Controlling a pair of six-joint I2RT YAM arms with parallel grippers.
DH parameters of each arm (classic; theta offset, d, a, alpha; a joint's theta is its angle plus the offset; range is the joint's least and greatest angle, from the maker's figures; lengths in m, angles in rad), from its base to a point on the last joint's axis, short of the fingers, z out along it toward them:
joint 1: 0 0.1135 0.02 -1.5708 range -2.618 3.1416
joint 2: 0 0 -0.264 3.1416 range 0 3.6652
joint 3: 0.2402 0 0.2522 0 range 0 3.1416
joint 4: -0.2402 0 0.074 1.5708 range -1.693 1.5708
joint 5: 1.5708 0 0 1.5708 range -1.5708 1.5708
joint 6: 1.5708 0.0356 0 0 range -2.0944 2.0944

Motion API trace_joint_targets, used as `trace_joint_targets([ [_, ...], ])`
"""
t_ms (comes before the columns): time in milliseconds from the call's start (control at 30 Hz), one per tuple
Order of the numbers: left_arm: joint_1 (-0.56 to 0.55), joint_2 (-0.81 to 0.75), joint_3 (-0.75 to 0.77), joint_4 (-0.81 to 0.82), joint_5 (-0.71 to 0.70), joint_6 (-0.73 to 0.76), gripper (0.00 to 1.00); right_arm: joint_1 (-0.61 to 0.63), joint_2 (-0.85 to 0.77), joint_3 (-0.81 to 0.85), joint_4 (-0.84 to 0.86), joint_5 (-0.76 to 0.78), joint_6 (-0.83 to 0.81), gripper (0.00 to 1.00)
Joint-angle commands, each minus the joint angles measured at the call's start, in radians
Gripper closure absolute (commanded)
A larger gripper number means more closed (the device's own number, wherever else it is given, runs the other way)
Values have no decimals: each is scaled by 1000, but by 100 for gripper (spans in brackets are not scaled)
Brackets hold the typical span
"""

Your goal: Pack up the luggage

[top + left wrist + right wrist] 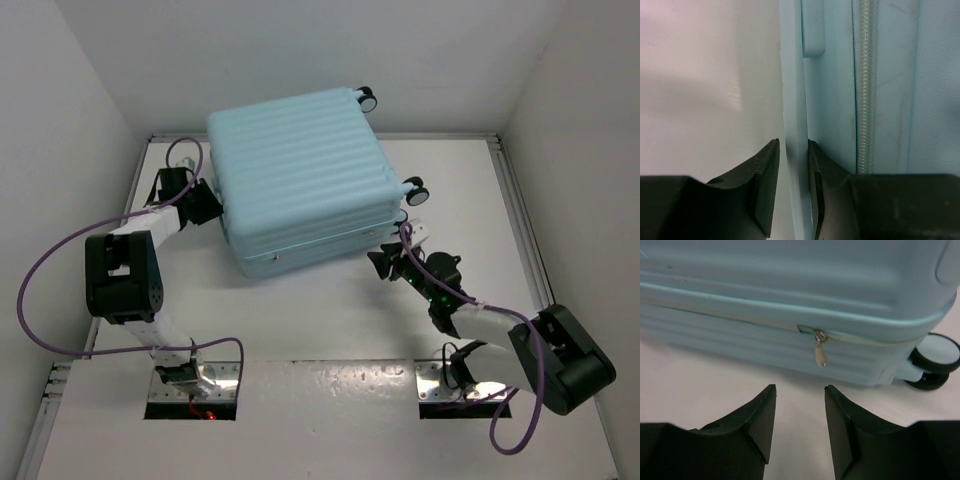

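Note:
The luggage point(300, 180) is a large pale aqua ribbed suitcase, lying closed and flat on the white table point(300, 330). My left gripper point(212, 205) is at its left side. In the left wrist view the gripper point(793, 145) straddles a thin aqua edge point(792, 75) of the luggage point(890, 75). The right finger touches that edge and a slim gap shows at the left finger. My right gripper point(385, 258) is at the luggage's near right corner. In the right wrist view the right gripper point(800, 390) is open and empty, a little short of the zipper pull point(820, 354) hanging on the luggage point(790, 285).
Black caster wheels point(414, 187) point(935, 357) stick out on the luggage's right side, close to my right arm. White walls enclose the table on the left, back and right. Purple cables point(60, 250) loop off both arms.

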Motion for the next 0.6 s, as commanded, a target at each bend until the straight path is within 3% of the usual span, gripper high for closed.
trace_joint_targets([
  [0,-5,47,-20,18,-24,7,66,73,-22,51,73,142,-35,55],
  [300,-5,57,-20,9,-15,-13,69,87,55,135,9,284,-13,59],
  [567,-14,38,-20,9,5,-22,69,88,124,206,-28,278,7,65],
])
